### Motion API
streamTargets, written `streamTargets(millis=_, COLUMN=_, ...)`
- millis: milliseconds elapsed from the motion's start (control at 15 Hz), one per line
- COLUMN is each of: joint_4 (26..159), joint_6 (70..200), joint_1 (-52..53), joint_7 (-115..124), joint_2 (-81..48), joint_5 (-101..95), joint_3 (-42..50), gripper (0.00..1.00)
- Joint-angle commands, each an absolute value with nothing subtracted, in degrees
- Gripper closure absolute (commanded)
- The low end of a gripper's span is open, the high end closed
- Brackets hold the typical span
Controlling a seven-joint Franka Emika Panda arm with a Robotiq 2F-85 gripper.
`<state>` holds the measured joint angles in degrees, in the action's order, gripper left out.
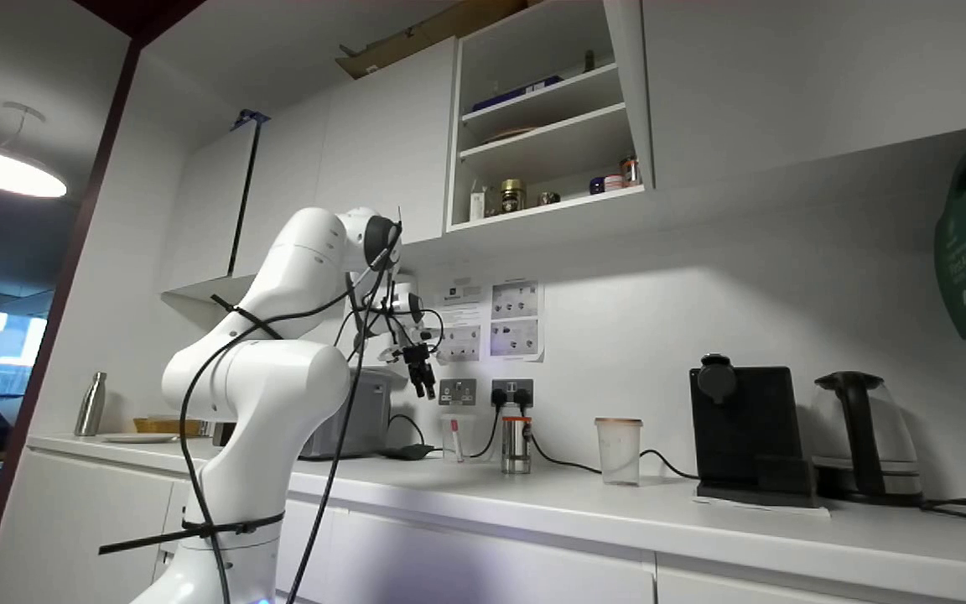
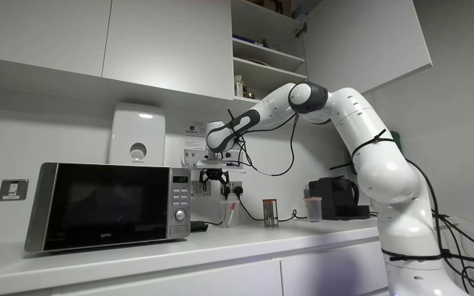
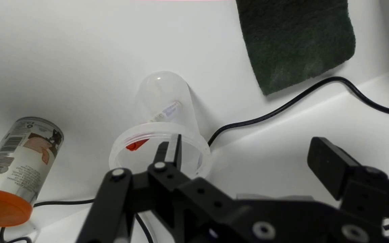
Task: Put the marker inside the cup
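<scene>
While the gripper [image 2: 214,188] hangs in mid-air above the worktop [image 2: 237,238], its fingers stand spread wide, tips well apart, with nothing caught between them. The marker [image 3: 165,113] is inside the translucent cup [image 3: 188,113], leaning on a slant; in the wrist view its red end points between seven and eight o'clock, towards the rim, and its pale end between one and two. With the cup as the clock's centre, an exterior view has the gripper near eleven, above the rim and apart from it, the microwave [image 2: 111,205] at nine, and a metal can [image 2: 270,213] with an orange lid [image 2: 269,200] upright at three. Farther out along three come a translucent tub [image 2: 313,211] with a peach-coloured lid [image 2: 312,198] and a black coffee machine [image 2: 329,193]. Seen from the wrist, the can sits between eight and nine o'clock of the cup, a dark green mat [image 3: 297,47] lies at two, and a black cable [image 3: 275,112] bends past at about three, one stretch of it near the cup's wall.
</scene>
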<state>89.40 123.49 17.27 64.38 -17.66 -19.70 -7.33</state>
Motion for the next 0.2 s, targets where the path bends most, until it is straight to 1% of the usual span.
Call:
streamTargets(millis=0, joint_4=89.14, joint_6=123.32, joint_1=17.96, joint_7=64.2, joint_2=-17.72, joint_5=-19.39, joint_3=-6.59, gripper=0.0)
streamTargets(millis=133, joint_4=89.14, joint_6=123.32, joint_1=17.96, joint_7=64.2, joint_2=-17.72, joint_5=-19.39, joint_3=-6.59, gripper=0.0)
